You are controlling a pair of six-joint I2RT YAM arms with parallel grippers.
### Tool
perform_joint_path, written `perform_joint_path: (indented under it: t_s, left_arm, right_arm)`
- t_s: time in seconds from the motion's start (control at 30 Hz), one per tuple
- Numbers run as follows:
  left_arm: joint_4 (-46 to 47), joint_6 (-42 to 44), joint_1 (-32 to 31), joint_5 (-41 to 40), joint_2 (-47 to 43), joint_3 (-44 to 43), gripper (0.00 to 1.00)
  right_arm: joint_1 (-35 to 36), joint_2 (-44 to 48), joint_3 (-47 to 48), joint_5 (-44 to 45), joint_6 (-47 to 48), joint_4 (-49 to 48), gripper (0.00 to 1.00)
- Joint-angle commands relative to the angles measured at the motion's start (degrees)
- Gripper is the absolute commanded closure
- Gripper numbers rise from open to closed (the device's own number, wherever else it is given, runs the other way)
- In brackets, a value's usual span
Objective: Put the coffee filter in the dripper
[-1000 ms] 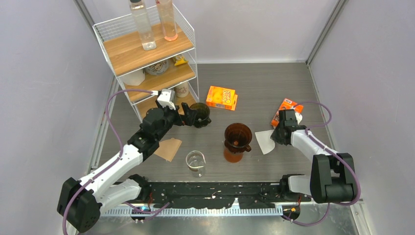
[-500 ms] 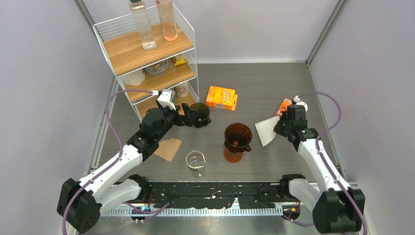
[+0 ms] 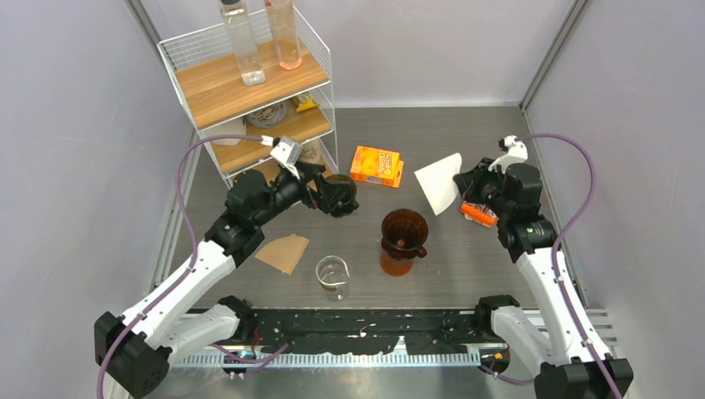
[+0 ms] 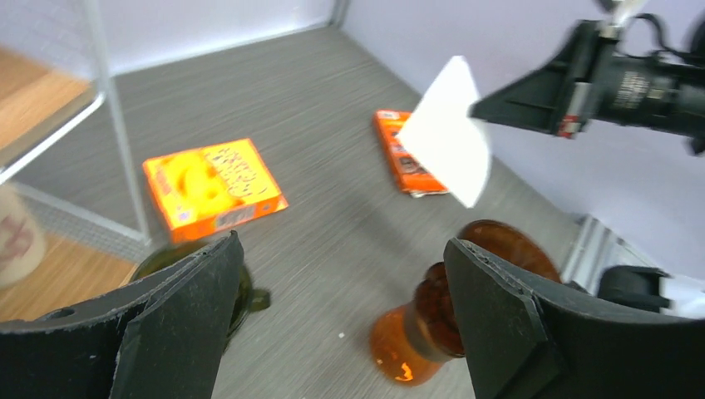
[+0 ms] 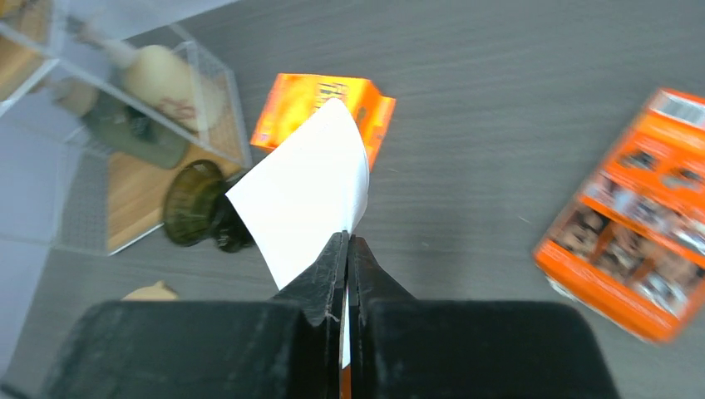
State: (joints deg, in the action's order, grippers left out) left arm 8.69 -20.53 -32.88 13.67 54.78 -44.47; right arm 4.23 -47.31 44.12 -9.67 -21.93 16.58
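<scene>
- Right gripper [image 3: 464, 178]: pressed flat together on one edge of the white coffee filter [image 3: 438, 182], holding it aloft, well off the table, behind and to the right of the amber dripper [image 3: 404, 227].
- Left gripper [image 3: 331, 192]: spread wide on nothing, hovering high above a dark green cup [image 3: 342, 192] at the foot of the wire shelf [image 3: 249, 91].
- Carry leftward and toward the near edge until directly over the dripper's mouth, then tilt the wrist so the narrow end of the paper leads down.
- Lower slowly and centre before letting go; probably best to release only once seated against the inner wall, since loose paper is likely to flutter or tip out.
- Expect a flat, closed cone while pinched like this; consider opening it with the free left fingers.
- Avoid any sideways knock: perched on an amber vessel [image 3: 397, 264], so probably easy to topple.
- Use the bare stretch of table between paper and dripper as the path; nothing tall in it.
- Pass in front of the orange box [image 3: 377, 165] and above the orange packet [image 3: 480, 214], both lying low.
- Keep clear of the glass beaker [image 3: 332, 273] and the brown paper [image 3: 284, 253] at front left if bringing the left arm in.
- Swing inward, away from the near right wall.
</scene>
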Motion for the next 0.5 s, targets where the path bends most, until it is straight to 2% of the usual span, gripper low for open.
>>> perform_joint_path:
  t_s: [0.0,0.17,0.47]
  left_arm:
    - [0.29,0.51,-0.16,13.53,2.05,-5.66,0.01]
    - [0.22,-1.61,-0.19,17.5,5.31,-10.32,0.01]
    - [-1.86,-1.22,-0.19,17.39,6.28,-12.08,0.01]
  right_arm:
    - [5.02,-2.56,6.62,-8.71,3.1,-11.46,0.95]
    - [15.54,-7.74,14.47,-5.93,11.39,-13.56,0.95]
    - [22.39,-12.4,19.36,-15.12,14.68,-14.97,0.95]
